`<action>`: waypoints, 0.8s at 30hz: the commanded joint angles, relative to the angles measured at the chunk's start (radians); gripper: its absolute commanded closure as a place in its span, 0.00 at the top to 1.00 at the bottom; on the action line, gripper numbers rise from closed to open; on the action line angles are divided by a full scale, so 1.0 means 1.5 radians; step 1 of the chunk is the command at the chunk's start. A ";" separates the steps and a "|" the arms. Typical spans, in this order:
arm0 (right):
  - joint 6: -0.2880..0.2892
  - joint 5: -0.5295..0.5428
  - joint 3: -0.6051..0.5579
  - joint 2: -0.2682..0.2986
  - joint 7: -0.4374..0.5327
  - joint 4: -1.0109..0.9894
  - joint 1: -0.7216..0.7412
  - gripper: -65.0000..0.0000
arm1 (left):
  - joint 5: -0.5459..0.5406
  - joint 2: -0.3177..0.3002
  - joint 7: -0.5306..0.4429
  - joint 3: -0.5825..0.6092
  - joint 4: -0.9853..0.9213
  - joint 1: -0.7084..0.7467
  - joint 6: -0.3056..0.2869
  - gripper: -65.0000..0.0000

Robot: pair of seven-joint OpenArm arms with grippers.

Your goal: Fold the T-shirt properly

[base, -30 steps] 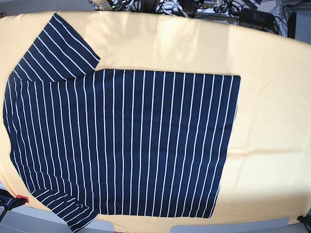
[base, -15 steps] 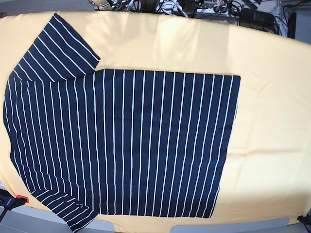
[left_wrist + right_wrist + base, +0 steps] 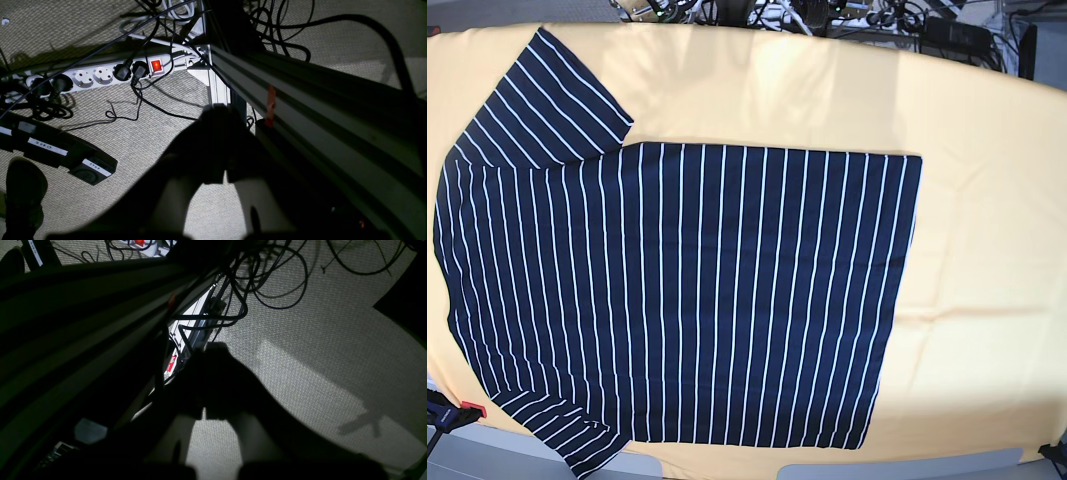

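T-shirt unfolded; both grippers clenched, holding nothing.
The T-shirt (image 3: 677, 290) lies flat across the yellow-orange table cloth (image 3: 987, 250), sleeves at the base view's left. The left gripper (image 3: 224, 146) and right gripper (image 3: 204, 386) hang below the table, over carpet (image 3: 317, 340) and a power strip (image 3: 96, 75).

T-shirt (image 3: 677, 290): near sleeve cut off at 7 o'clock | left gripper (image 3: 224, 173), right gripper (image 3: 204, 410): dark silhouettes, detail unreadable

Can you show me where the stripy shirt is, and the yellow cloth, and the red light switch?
shirt (image 3: 727, 290), base view, middle of its body.
yellow cloth (image 3: 987, 200), base view, bare part right of the shirt.
red switch (image 3: 156, 65), left wrist view, on the white power strip's end.
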 commanded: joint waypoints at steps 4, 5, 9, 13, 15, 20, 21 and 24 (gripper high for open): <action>0.010 0.006 -0.001 -0.004 -0.024 0.016 0.002 0.00 | -0.001 0.001 0.056 -0.001 0.013 0.001 -0.004 0.00; 0.010 0.006 -0.001 -0.004 -0.049 0.022 0.001 0.00 | 0.005 0.000 0.090 -0.001 0.024 0.002 -0.004 0.00; 0.010 0.006 -0.001 -0.003 -0.135 0.053 -0.005 0.00 | 0.040 -0.001 0.199 -0.001 0.089 0.017 -0.004 0.00; 0.012 0.006 -0.001 0.001 -0.188 0.088 -0.029 0.00 | 0.065 -0.001 0.227 -0.001 0.166 0.064 -0.004 0.00; 0.012 0.006 -0.001 0.006 -0.209 0.107 -0.047 0.00 | 0.065 -0.001 0.228 0.000 0.202 0.097 -0.004 0.00; 0.009 0.006 -0.001 0.038 -0.215 0.176 -0.118 0.00 | 0.062 -0.014 0.227 0.000 0.298 0.191 -0.004 0.00; 0.009 0.006 -0.001 0.046 -0.215 0.195 -0.137 0.00 | 0.062 -0.022 0.227 0.000 0.319 0.212 -0.004 0.00; -0.001 0.006 -0.001 0.072 -0.221 0.264 -0.204 0.00 | 0.062 -0.053 0.227 0.000 0.396 0.280 -0.004 0.00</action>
